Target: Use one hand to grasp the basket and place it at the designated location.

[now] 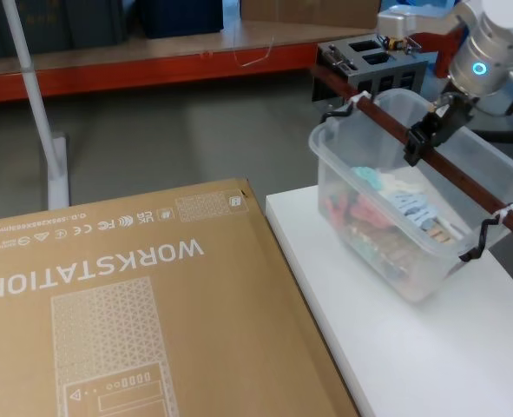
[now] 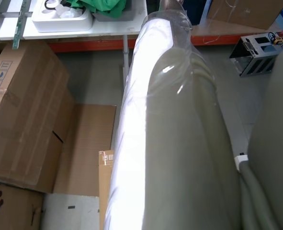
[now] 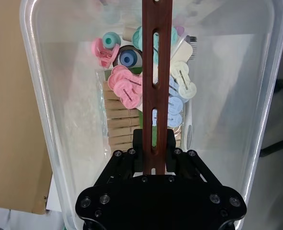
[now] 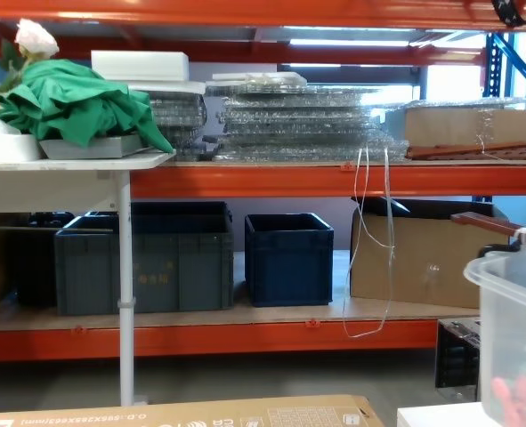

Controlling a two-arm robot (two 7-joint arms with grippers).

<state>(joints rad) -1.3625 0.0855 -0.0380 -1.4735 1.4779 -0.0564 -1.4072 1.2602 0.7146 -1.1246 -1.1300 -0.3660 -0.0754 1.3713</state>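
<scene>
Upper right, the fingers [image 3: 139,140] of the black right gripper [image 1: 415,152] clamp the reddish-brown bar handle [image 1: 469,181] of the tilted translucent whitish plastic basket [image 1: 327,148] over the white bench [image 1: 430,369]; advise a slow, level carry.

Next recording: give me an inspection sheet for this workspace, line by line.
Surface: white table, no spills seen.
Job's things: translucent whitish plastic basket at the table's far end, reddish-brown bar handle across its rim, pastel clips inside.
Clutter: large brown cardboard box printed WORKSTATION, left of the table.
Grippers: black right gripper shut on the handle.
Cables: thin wires hanging from the shelf.
Surroundings: orange racking, dark blue-grey crates.
</scene>
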